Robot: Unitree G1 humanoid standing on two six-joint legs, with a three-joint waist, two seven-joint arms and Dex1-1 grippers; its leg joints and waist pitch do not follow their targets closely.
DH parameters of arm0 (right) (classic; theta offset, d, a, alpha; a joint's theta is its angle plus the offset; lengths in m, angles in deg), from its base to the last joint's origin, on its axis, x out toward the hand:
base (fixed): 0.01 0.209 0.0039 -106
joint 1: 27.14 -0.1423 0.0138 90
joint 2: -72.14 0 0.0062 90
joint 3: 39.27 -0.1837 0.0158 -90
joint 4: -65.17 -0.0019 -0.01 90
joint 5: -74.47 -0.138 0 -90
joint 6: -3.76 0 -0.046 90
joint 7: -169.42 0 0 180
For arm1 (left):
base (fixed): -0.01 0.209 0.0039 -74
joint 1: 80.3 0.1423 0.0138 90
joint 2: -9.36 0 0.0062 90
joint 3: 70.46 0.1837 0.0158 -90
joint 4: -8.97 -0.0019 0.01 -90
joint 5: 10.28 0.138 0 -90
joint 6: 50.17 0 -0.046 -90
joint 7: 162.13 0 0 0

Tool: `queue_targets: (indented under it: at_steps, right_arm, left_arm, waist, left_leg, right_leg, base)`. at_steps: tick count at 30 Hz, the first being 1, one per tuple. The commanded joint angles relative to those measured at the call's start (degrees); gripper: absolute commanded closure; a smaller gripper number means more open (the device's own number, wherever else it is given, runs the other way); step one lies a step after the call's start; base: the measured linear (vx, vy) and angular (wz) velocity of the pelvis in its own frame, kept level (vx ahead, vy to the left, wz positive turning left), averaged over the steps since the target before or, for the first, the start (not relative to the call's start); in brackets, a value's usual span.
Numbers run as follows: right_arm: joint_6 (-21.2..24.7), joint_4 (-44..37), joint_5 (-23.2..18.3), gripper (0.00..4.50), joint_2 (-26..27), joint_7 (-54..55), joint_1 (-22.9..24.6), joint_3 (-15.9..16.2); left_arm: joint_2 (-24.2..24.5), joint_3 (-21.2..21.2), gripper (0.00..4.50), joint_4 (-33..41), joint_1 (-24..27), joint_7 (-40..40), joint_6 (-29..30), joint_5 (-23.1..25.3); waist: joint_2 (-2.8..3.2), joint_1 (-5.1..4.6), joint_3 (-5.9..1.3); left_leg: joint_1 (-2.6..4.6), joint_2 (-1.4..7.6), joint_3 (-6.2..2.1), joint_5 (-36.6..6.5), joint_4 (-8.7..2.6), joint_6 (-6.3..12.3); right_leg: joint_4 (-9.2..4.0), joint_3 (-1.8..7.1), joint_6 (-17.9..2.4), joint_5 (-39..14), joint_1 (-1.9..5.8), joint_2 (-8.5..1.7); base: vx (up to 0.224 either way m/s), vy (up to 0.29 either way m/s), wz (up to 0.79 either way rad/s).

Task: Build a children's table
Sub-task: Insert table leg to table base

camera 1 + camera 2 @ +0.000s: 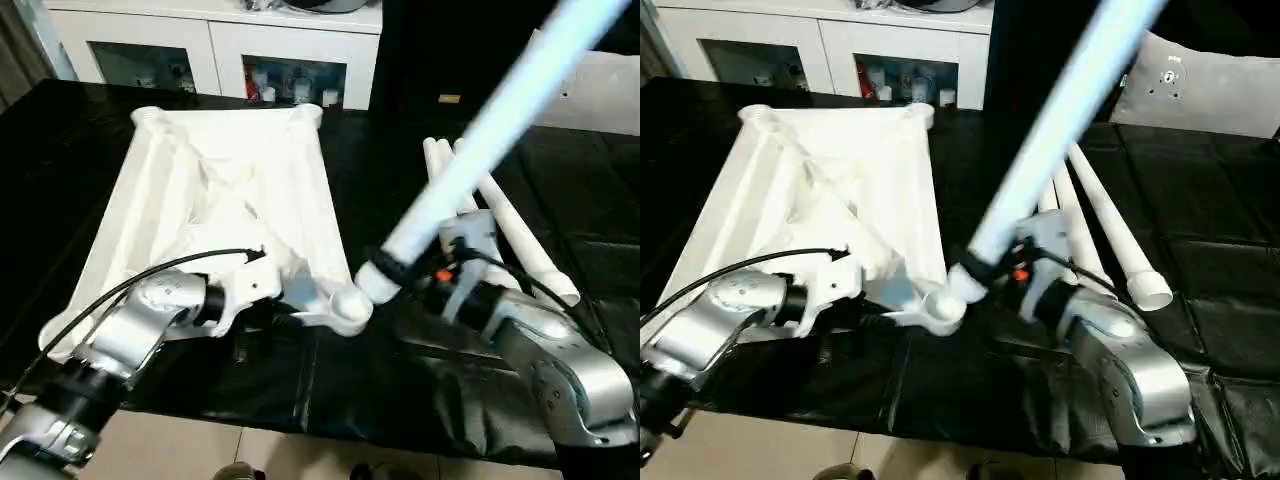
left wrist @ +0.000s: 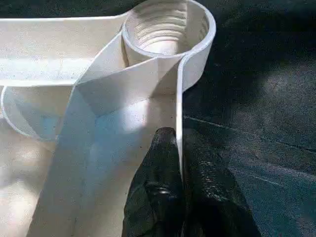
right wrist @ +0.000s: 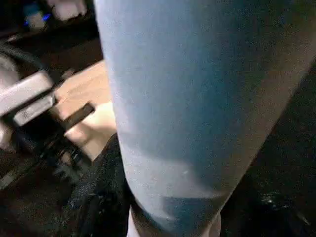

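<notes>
The worktop [image 1: 60,130], draped in a black cover [image 1: 1200,200], carries the white table top [image 1: 225,190] upside down on its left half, ribbed underside up, with round sockets at the corners. Three loose white legs [image 1: 1105,225] lie side by side on the right half of the worktop, running from the middle toward the front right. A fourth leg [image 1: 480,140] slants up and away to the right, clamped near its lower end in the right gripper [image 1: 425,270]; that end sits just beside the near right corner socket [image 1: 348,303]. The left gripper [image 2: 178,173] is pinched tight on the thin side wall of the table top, just short of that same socket, whose inside is ridged.
</notes>
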Motion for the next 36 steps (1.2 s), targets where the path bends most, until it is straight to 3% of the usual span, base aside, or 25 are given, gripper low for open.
queue_targets:
  at_steps: [1, 8, 16, 21, 25, 31, 36]
  right_arm:
    - [1.75, -0.96, -0.58, 2.60, -1.14, -1.57, -0.95, 1.30]
    - [0.29, 5.26, 3.57, 2.60, -1.26, -1.23, -4.38, 3.81]
    - [-0.39, 9.05, 5.47, 2.60, -1.95, -3.23, -6.33, 6.93]
    - [-0.19, 12.87, 6.72, 2.60, -2.55, -4.00, -7.78, 7.63]
    - [0.21, 13.69, 7.41, 2.60, -4.13, -5.42, -7.90, 9.00]
    - [1.29, 13.99, 7.70, 2.61, -5.44, -7.04, -7.64, 9.45]
    - [0.09, 15.71, 7.41, 2.61, -4.58, -5.91, -7.81, 7.71]
  left_arm:
    - [-1.78, -0.92, 4.50, -0.61, -0.34, 0.22, -2.66, -1.23]
    - [-5.13, -0.84, 4.50, -3.51, -1.54, 0.93, -6.17, -0.71]
    - [-6.68, -0.05, 4.50, -4.69, -2.36, -0.01, -7.98, 0.91]
    - [-7.72, 0.02, 4.50, -6.52, -4.06, -1.75, -11.75, 1.09]
    - [-8.23, -0.02, 4.50, -8.18, -5.62, -3.33, -13.91, 1.27]
    - [-9.58, -0.98, 4.50, -10.65, -7.51, -4.24, -15.97, 0.93]
    - [-10.85, -1.22, 4.50, -12.63, -8.98, -5.18, -17.03, 0.93]
  waist:
    - [-0.61, 0.15, -3.11]
    - [-0.78, 0.71, -3.22]
    - [-1.02, 1.27, -3.63]
    - [-1.27, 1.79, -3.34]
    - [-1.34, 2.00, -3.46]
    - [-1.12, 2.33, -3.66]
    - [-1.02, 2.42, -3.49]
  left_leg:
    - [-0.23, 2.83, -0.71, -10.41, -4.46, 1.50]
    - [0.08, 2.94, -0.49, -9.91, -4.43, 1.37]
    - [0.02, 3.01, -0.13, -7.70, -4.20, 1.83]
    - [0.22, 2.90, -0.17, -9.34, -4.27, 1.63]
    - [0.17, 2.96, -0.21, -8.93, -4.29, 1.74]
    - [0.24, 3.09, -0.12, -7.71, -4.19, 2.13]
    - [0.31, 3.04, -0.10, -9.18, -4.23, 1.85]
  right_leg:
    - [-5.17, 3.56, -7.54, -21.36, 2.80, -5.02]
    - [-5.33, 3.44, -7.05, -23.84, 2.42, -5.12]
    - [-4.69, 3.58, -7.97, -18.83, 2.67, -5.24]
    - [-5.48, 3.57, -5.50, -25.92, 2.45, -5.44]
    - [-5.38, 3.60, -4.98, -24.83, 2.52, -5.40]
    - [-4.86, 3.59, -6.98, -20.17, 2.64, -5.37]
    - [-5.19, 3.56, -7.12, -21.81, 2.57, -5.44]
  base:
    - [0.000, 0.000, 0.00]
    - [0.000, 0.000, 0.00]
    - [0.000, 0.000, 0.00]
    - [0.000, 0.000, 0.00]
    - [0.000, 0.000, 0.00]
    - [0.000, 0.000, 0.00]
    - [0.000, 0.000, 0.00]
